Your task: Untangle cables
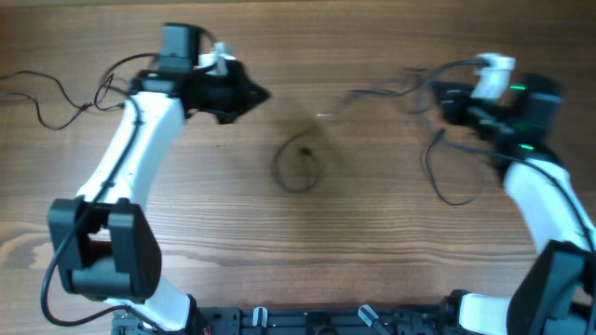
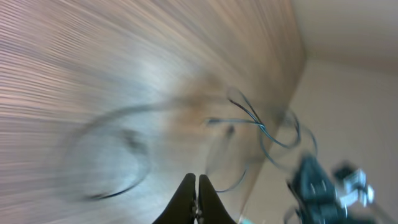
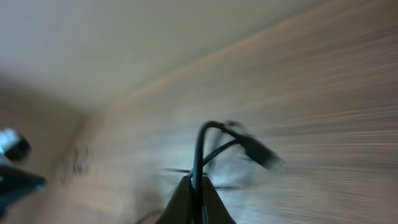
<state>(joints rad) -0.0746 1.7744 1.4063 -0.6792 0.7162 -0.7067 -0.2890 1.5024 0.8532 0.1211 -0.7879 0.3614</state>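
A thin dark cable lies in a loose coil (image 1: 300, 164) at the table's middle; it also shows blurred in the left wrist view (image 2: 115, 163). My left gripper (image 1: 259, 94) hovers up and to the left of the coil, and its jaws (image 2: 197, 186) are shut with nothing between them. My right gripper (image 1: 438, 97) is at the right and is shut (image 3: 198, 182) on a thin dark cable (image 3: 200, 146) that arcs up and out to a plug end (image 3: 262, 153). This cable (image 1: 372, 93) stretches blurred to the left towards the middle. Another thin cable (image 1: 445, 179) loops below the right gripper.
A further thin cable (image 1: 51, 98) lies at the far left near the left arm's wrist. The arm bases stand along the front edge (image 1: 307, 321). The wrist views are motion-blurred.
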